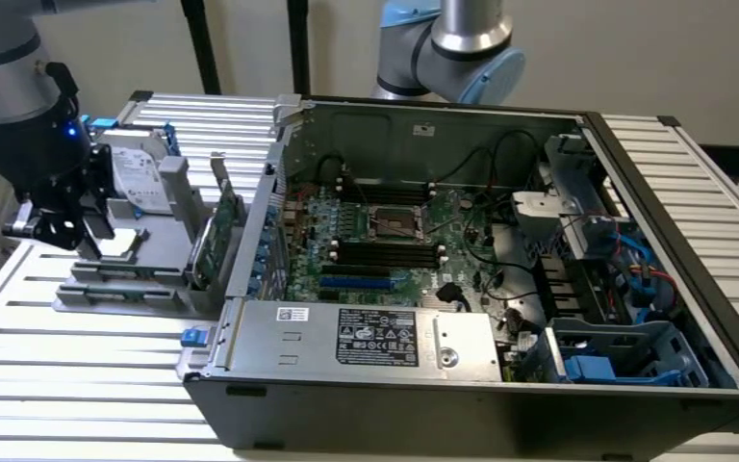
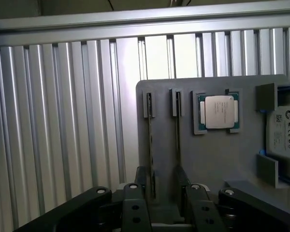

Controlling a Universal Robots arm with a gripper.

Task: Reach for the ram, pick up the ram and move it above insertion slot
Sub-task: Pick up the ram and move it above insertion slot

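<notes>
In the wrist view, the ram (image 2: 150, 145) stands on edge as a thin strip in a slot of the grey holder (image 2: 208, 159), with a second similar strip (image 2: 178, 140) beside it. My gripper (image 2: 164, 188) hangs just above them, open, with one black finger (image 2: 144, 186) by the first strip and the other near the second; nothing is held. In the exterior view, the gripper (image 1: 55, 229) is over the holder (image 1: 126, 279), to the left of the open computer case. The black memory insertion slots (image 1: 383, 255) lie on the green motherboard inside the case.
The holder also carries a processor chip (image 2: 218, 112), a hard drive (image 2: 283, 133) and an upright green expansion card (image 1: 222, 236). The case wall (image 1: 261, 221) stands between holder and motherboard. A second arm (image 1: 453, 48) rises behind the case. Ribbed aluminium table (image 1: 74, 375) all around.
</notes>
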